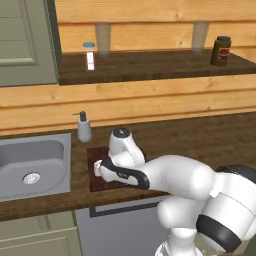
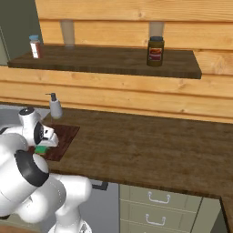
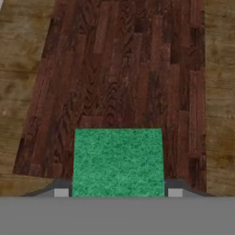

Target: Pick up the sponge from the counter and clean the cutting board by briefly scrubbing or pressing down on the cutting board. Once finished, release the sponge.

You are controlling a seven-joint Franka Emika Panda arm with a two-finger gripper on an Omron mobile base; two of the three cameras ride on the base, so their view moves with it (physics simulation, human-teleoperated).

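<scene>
The green sponge (image 3: pixel 118 161) sits between my two fingertips, and my gripper (image 3: pixel 118 193) is shut on it. In the hand view it hangs low over the near end of the dark reddish cutting board (image 3: pixel 124 69), whose streaky grain runs away from me. From the right base view the sponge (image 2: pixel 41 149) shows as a small green block under the hand, at the near left part of the cutting board (image 2: pixel 65 135). In the left base view the hand covers most of the cutting board (image 1: pixel 93 154). The board lies on the brown counter (image 2: pixel 150 145). Whether the sponge touches the board I cannot tell.
A grey sink (image 1: pixel 30 165) is set in the counter left of the board. A soap dispenser (image 1: pixel 84 127) stands just behind the board's far left corner. The higher dark shelf (image 1: pixel 150 67) carries a small bottle (image 1: pixel 89 55) and a brown jar (image 1: pixel 220 50).
</scene>
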